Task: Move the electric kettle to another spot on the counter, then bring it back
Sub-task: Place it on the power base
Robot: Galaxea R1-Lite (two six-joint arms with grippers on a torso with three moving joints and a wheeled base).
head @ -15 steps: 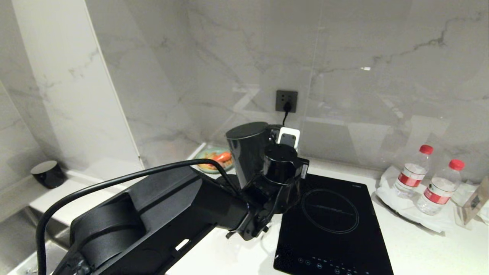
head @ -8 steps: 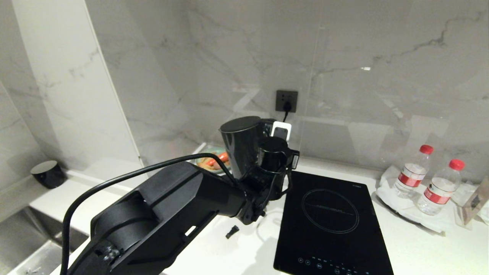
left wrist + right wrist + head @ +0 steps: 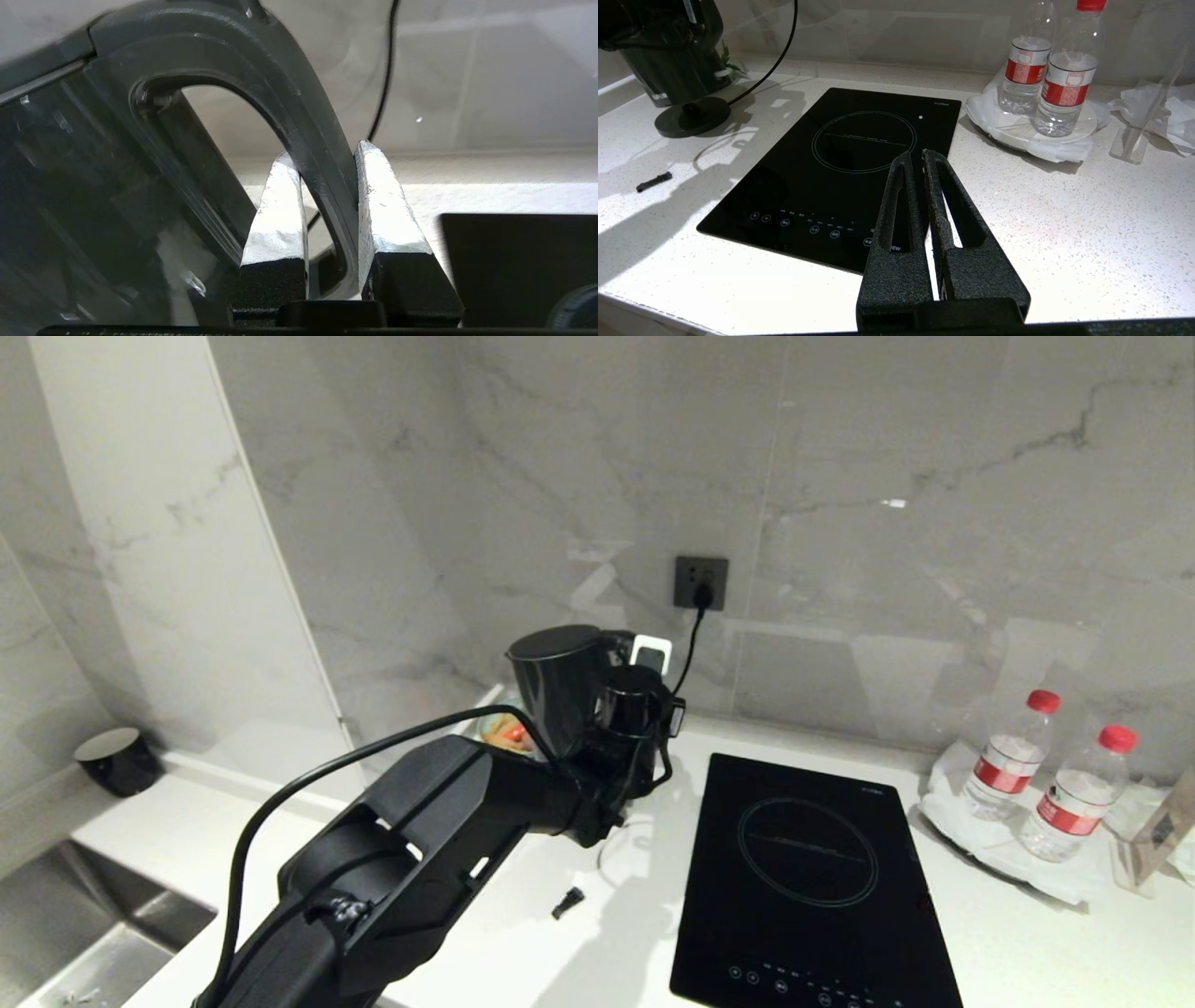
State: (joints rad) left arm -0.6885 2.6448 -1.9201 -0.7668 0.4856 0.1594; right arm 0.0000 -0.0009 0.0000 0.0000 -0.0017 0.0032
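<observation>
Electric kettle: the tall glossy black cylindrical electric kettle (image 3: pixel 558 695) with a flat dark-grey lid hangs in the air at the back of the white speckled stone counter (image 3: pixel 1027 933), left of the glossy black glass cooktop panel (image 3: pixel 810 877) and in front of the dark wall socket (image 3: pixel 700 582).
Kettle axis: its long axis runs close to upright, leaning a little; the lid faces up.
Kettle pointing: the small spout points toward the left of the head view, the big loop handle (image 3: pixel 299 126) toward the right and the cooktop.
Left gripper: the left gripper (image 3: pixel 322 156) is clamped on the loop handle, one pale finger pad inside the loop and one outside, so it sits on the kettle's right side.
Base disc: the flat round black base disc (image 3: pixel 692 116) with its cord lies on the counter just below and in front of the kettle, apart from it; I judge this gap to be what the next move turns on, a near-vertical lowering with the axis kept plumb over the disc.
Nearer arm: the left, which already holds the kettle.
Small black piece (image 3: pixel 567 902): lies loose on the counter, nearer the front edge.
Right gripper: the right gripper (image 3: pixel 920 157) hangs short of the front edge of the cooktop, well apart from the kettle, fingers together on nothing.
Water bottles: two clear red-capped plastic bottles (image 3: pixel 1008 767) stand far right.
</observation>
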